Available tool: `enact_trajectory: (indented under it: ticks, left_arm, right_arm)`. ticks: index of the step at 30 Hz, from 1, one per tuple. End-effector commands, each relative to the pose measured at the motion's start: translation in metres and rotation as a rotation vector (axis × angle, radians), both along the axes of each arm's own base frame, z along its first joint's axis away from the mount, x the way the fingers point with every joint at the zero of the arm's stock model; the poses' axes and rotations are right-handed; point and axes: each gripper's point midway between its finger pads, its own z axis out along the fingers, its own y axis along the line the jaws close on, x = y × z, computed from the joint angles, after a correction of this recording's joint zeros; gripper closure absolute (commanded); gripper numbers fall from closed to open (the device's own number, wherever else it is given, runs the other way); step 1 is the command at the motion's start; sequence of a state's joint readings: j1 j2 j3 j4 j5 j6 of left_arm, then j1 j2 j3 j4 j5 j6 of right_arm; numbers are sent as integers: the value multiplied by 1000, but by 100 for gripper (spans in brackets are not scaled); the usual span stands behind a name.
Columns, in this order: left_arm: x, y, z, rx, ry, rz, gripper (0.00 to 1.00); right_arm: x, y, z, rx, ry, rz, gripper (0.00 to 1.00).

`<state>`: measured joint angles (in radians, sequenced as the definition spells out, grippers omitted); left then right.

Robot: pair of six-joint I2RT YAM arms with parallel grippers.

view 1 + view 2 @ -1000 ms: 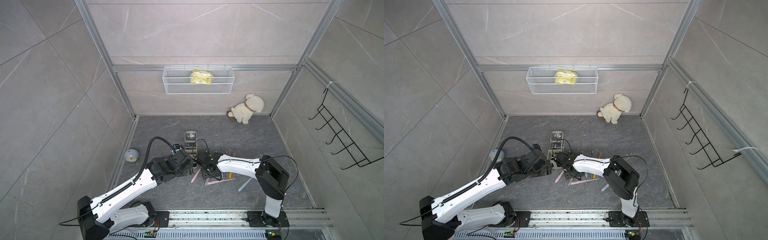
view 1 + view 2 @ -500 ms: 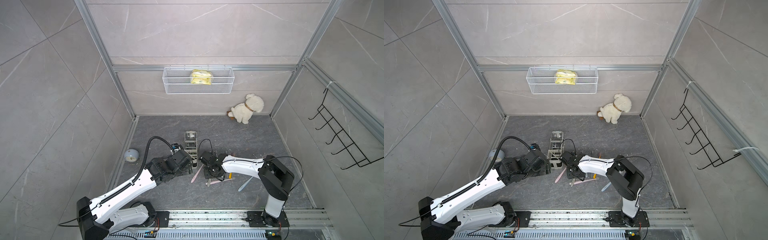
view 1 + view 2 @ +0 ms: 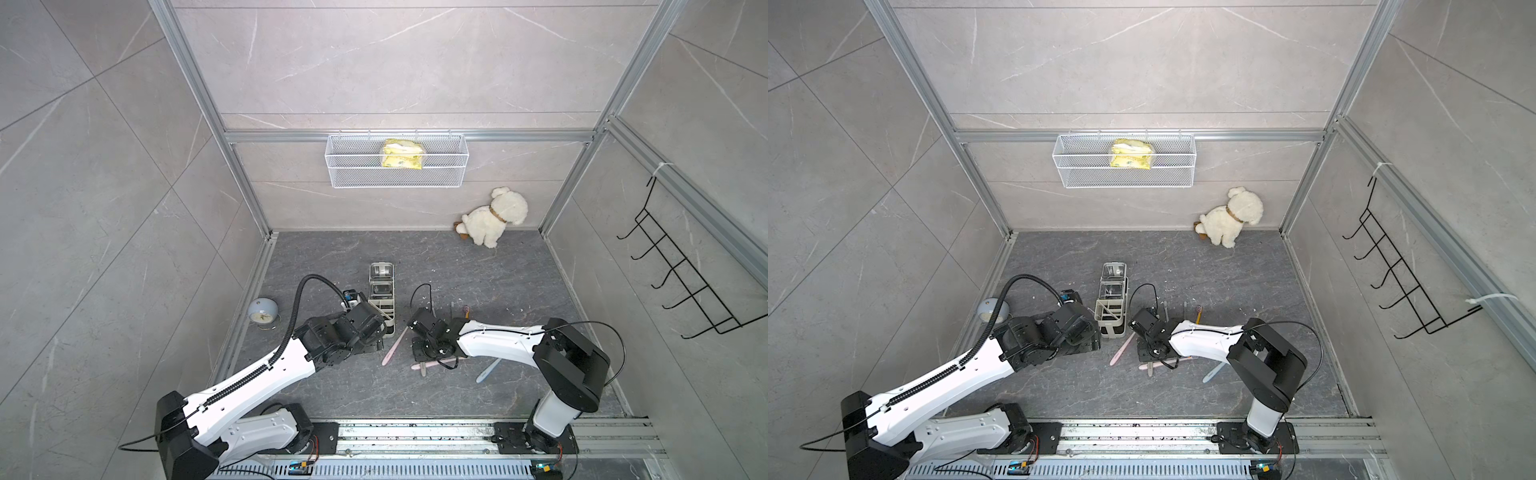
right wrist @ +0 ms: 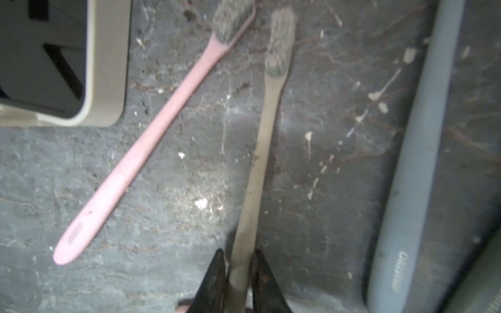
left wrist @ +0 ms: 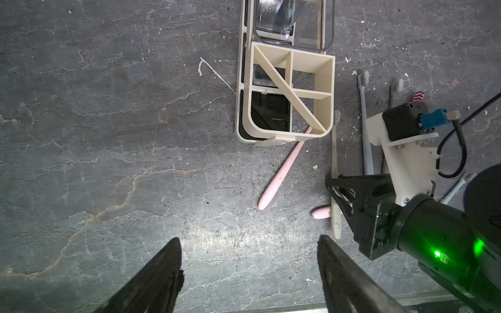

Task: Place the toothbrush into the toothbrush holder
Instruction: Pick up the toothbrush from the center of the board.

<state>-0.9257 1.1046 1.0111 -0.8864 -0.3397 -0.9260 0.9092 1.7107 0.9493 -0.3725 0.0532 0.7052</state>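
The right gripper (image 4: 238, 254) pinches the handle of the beige toothbrush (image 4: 267, 130), which lies flat on the floor (image 4: 176, 176) near the toothbrush holder (image 4: 107, 67) (its compartments look empty). The grasp looks made; lifting and dropping in remain. The left gripper (image 5: 249, 260) hangs spread, holding nothing.

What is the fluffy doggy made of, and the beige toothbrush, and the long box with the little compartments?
The plush dog: soft fuzzy white fabric, likely stuffed; its outline looks fluffy. The beige toothbrush: smooth matte plastic handle, probably, with grey bristles; it looks grimy. The toothbrush holder: stiff cream plastic, matte, with thin straight dividers; its clear cup could be plastic or glass.
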Motion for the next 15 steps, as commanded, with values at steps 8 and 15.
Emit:
enact_trajectory:
  ticks: [8,15]
  left_arm:
    - [16,-10,23,-29,-125,18,20]
    - [28,-44,27,-89,-131,-1,20]
  right_arm:
    - [-19,0,41,135,-43,89,84]
    - [-24,-9,61,181,-104,109,86]
